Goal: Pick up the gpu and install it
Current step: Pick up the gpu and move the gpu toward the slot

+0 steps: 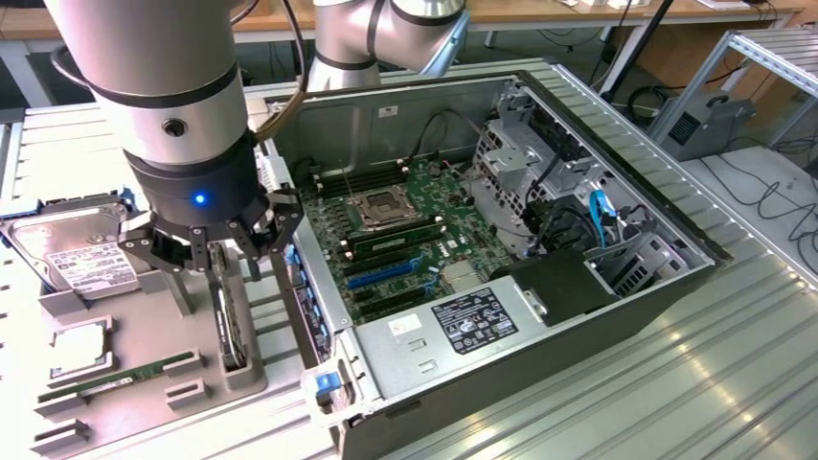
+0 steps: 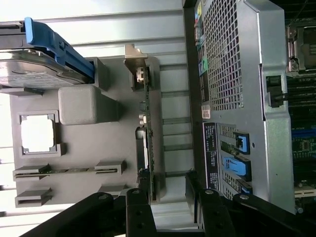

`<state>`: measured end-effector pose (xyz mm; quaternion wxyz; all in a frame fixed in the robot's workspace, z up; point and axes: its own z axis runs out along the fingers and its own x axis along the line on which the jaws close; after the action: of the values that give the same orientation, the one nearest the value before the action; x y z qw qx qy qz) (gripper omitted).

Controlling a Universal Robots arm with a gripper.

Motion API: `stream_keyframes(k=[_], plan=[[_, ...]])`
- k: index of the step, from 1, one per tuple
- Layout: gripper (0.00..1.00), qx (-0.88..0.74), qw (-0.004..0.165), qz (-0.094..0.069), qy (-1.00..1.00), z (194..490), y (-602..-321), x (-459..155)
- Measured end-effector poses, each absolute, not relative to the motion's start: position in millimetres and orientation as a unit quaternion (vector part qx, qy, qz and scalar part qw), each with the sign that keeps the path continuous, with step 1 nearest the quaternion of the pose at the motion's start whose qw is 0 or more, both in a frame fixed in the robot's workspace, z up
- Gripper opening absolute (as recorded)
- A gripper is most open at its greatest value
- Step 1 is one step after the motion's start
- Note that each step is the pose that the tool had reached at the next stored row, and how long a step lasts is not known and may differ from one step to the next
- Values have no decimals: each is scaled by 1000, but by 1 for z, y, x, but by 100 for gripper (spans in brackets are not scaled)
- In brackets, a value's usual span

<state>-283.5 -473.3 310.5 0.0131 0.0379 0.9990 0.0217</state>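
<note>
The gpu stands on its edge in a slot of the grey parts tray, at the exterior view's left. It is a thin black card. In the wrist view the gpu shows edge-on, with its silver bracket at the far end. My gripper hangs open just above the card's upper end. In the wrist view my gripper has its black fingers spread, and the card's near end lies close beside one finger. Nothing is held.
The open computer case lies right of the tray, with its green motherboard and blue slots exposed. The tray also carries a silver hard drive, a processor and a green memory stick. The case's grilled wall stands close to the card.
</note>
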Motion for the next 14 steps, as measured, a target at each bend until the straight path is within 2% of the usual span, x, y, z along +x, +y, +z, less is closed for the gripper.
stream_keyframes(k=[14], plan=[[42, 38, 13, 22, 999, 306, -473, -283]])
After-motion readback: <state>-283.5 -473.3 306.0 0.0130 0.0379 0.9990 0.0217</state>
